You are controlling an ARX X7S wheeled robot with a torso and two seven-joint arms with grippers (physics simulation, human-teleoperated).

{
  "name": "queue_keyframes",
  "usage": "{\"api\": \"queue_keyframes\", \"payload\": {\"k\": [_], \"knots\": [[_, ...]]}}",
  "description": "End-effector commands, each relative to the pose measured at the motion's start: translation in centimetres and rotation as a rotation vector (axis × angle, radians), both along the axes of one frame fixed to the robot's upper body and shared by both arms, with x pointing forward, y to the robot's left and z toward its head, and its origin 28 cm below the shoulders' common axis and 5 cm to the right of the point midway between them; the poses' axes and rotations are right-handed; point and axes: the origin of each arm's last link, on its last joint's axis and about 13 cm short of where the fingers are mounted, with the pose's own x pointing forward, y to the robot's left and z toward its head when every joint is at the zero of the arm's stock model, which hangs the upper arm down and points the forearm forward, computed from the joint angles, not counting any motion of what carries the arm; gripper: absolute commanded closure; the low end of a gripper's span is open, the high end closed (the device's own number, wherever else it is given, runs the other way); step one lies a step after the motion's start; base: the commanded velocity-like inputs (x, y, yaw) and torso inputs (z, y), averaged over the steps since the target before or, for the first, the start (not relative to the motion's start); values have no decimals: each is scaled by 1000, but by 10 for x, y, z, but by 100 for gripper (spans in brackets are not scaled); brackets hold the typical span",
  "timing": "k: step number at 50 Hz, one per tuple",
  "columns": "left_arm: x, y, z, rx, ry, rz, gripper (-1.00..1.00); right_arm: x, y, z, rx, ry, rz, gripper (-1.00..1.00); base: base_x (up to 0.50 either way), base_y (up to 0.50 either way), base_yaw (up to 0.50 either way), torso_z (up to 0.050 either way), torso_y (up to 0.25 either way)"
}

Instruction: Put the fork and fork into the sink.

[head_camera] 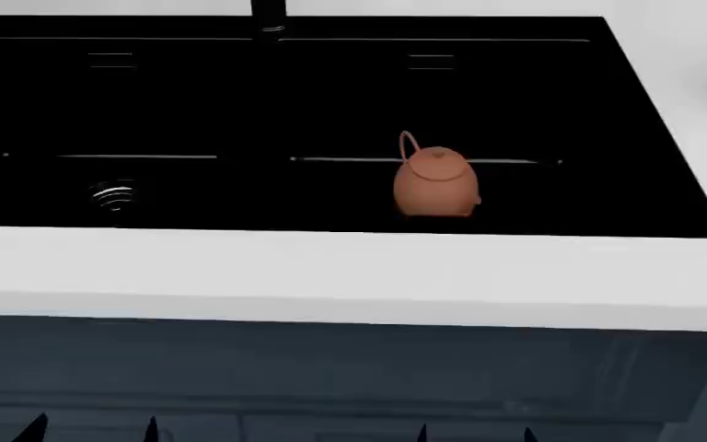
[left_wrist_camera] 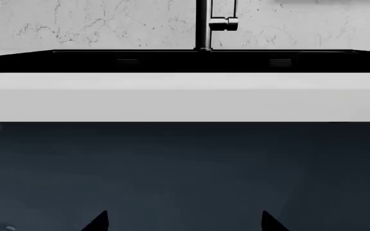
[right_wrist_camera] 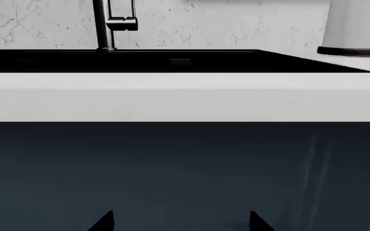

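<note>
Both grippers, left (head_camera: 93, 429) and right (head_camera: 474, 433), hung low before the dark cabinet (head_camera: 329, 368) with fingertips spread apart and empty, since no fork showed anywhere, only a teapot (head_camera: 434, 184) sitting in the sink (head_camera: 648, 120) near the front wall.

Kitchen. Black double-basin sink (head_camera: 648, 138) set in white counter (head_camera: 329, 276), black faucet (left_wrist_camera: 203, 24) centre top, marbled white backsplash (left_wrist_camera: 75, 24), dark blue cabinet fronts (head_camera: 329, 368) below, teapot (head_camera: 434, 184) in basin.
</note>
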Motion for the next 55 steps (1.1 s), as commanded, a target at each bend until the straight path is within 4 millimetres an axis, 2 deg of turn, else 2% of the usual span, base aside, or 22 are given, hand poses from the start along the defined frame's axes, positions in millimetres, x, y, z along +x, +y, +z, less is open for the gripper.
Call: {"api": "queue_keyframes", "payload": {"k": [1,26,27,28,29,30,31,37,44,49,55], "knots": [[0,2,0,0,0,11,-100,0,0,0,0,0,0,-100,0,0,0,0,0],[-3,2,3,-13,-30,-6,-100,-1,2,0,-4,0,2,-100,0,0,0,0,0],[7,-3,-57,-55,68,-13,-100,6,5,-41,70,38,11,-100,0,0,0,0,0],[-22,9,-62,12,187,24,-100,-9,-1,-37,-13,110,-7,-100,0,0,0,0,0],[-15,7,-43,20,191,17,-100,-4,1,-13,-9,67,1,-100,0,0,0,0,0],[-7,4,-15,6,71,6,-100,-1,2,0,-3,5,3,-100,0,0,0,0,0],[-3,2,5,-3,-17,-2,-100,-1,2,0,-1,6,5,-100,0,0,0,0,0],[-3,3,4,-2,-16,-2,-100,0,2,2,-10,3,10,-100,0,0,0,0,0],[6,5,15,2,-41,-7,-100,6,-3,21,-33,-52,16,-100,0,0,0,0,0],[23,5,37,3,-97,-22,-100,16,-5,43,-69,-105,25,-100,0,0,0,0,0],[22,2,66,-27,-14,-52,-100,18,-5,67,-39,-110,27,-100,0,0,0,0,0]]}}
